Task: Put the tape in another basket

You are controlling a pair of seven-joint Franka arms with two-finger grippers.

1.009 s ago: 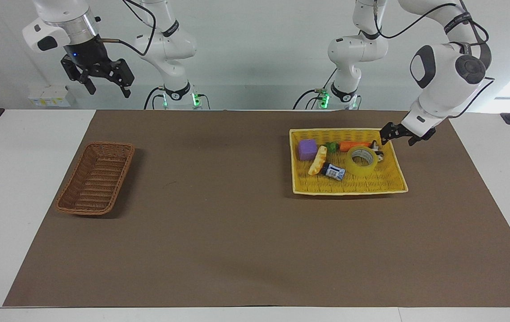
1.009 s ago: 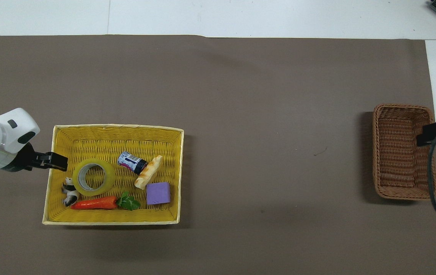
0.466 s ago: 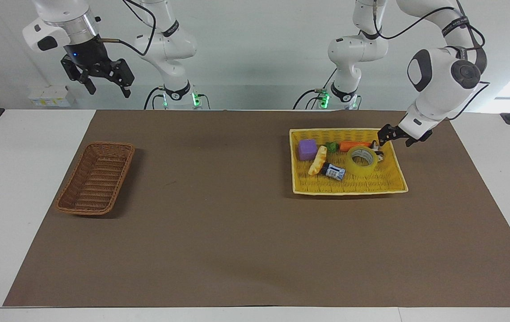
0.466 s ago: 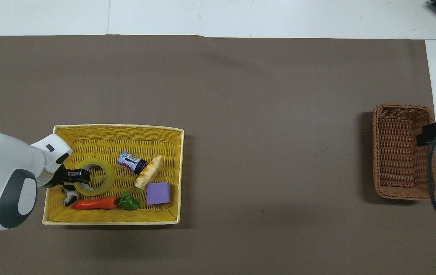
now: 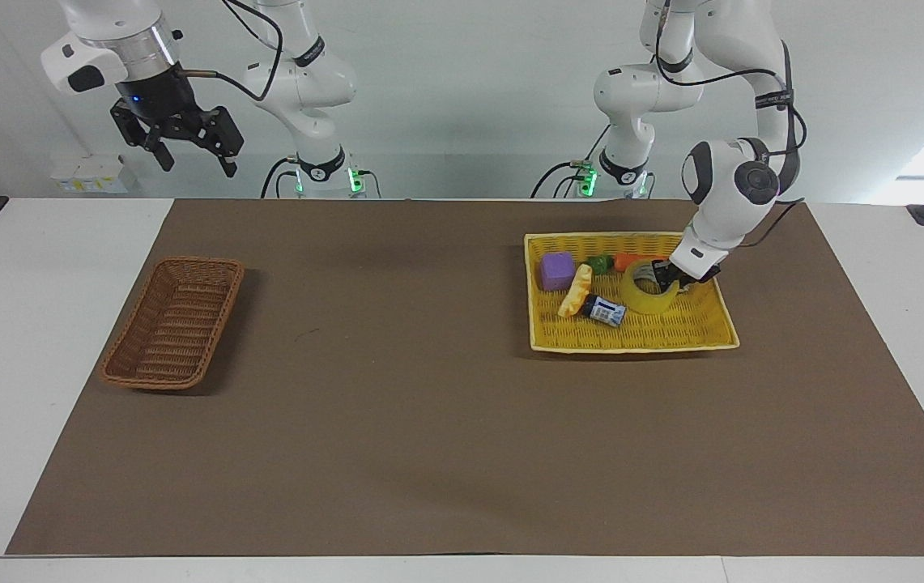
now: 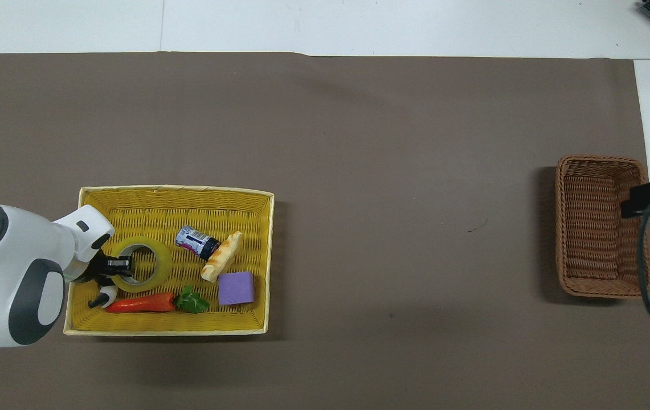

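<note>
Reaching down into the yellow tray (image 5: 632, 340), the left gripper (image 5: 666, 279) in the facing view has dropped from the tray's corner, where it hung a second ago, onto the roll of packing tape (image 5: 646, 295) — the arm has folded in over the tray to get there. One finger seems to sit in the roll's hole with the other outside the wall; I judge the grasp is being set, not yet made, as the tape lies flat in the tray beside the toy carrot (image 5: 632, 260) and the small dark bottle (image 5: 603, 309). Whether the fingers have pinched the wall I cannot tell. The right gripper (image 5: 186, 142) waits high above the brown wicker basket's (image 5: 174, 324) end of the table, fingers spread apart, holding nothing.

In the overhead view the left gripper (image 6: 113, 266) overlaps the tape's (image 6: 151, 267) rim on the side toward the left arm's end — a second ago it stood at the tray's (image 6: 176, 193) edge. The wicker basket (image 6: 601, 228) lies well apart, toward the right arm's end, so a long carry remains.
</note>
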